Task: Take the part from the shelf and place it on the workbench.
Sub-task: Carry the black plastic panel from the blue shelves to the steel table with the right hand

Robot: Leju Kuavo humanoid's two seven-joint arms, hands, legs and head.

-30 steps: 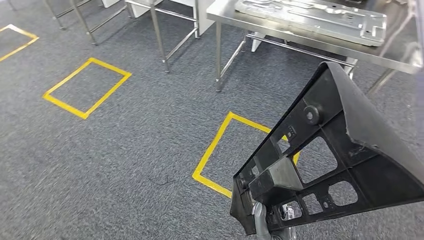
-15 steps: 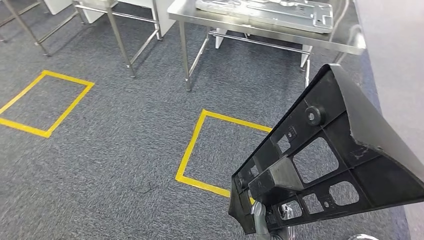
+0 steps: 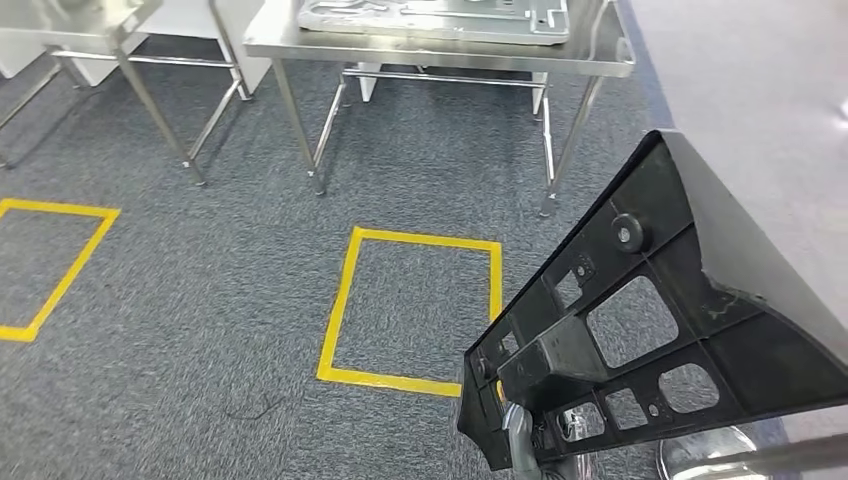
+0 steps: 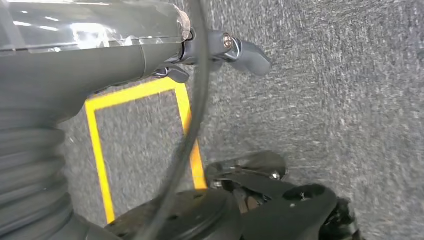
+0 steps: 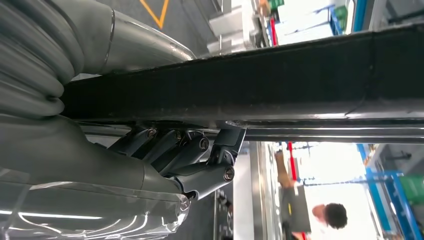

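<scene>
The part (image 3: 700, 300) is a large black plastic frame with several cut-outs, and it stands tilted at the lower right of the head view. My right hand (image 3: 528, 450) grips it at its lower end. In the right wrist view the fingers (image 5: 170, 150) curl around the part's black edge (image 5: 250, 85). Straight ahead stands a steel workbench (image 3: 440, 50) with a grey metal panel (image 3: 430, 15) lying on top. My left hand (image 4: 220, 50) hangs over the carpet and holds nothing, its fingers loosely out.
A yellow taped square (image 3: 415, 305) marks the grey carpet in front of the workbench; another (image 3: 45, 265) lies at the left. A wide grey surface (image 3: 760, 100) fills the right side, with a round steel base (image 3: 710, 455) below it. More steel table legs (image 3: 150, 100) stand at the far left.
The camera has turned: the workbench and the yellow squares have slid left across the picture, and the grey surface has come in at the right. The part stays held the same way.
</scene>
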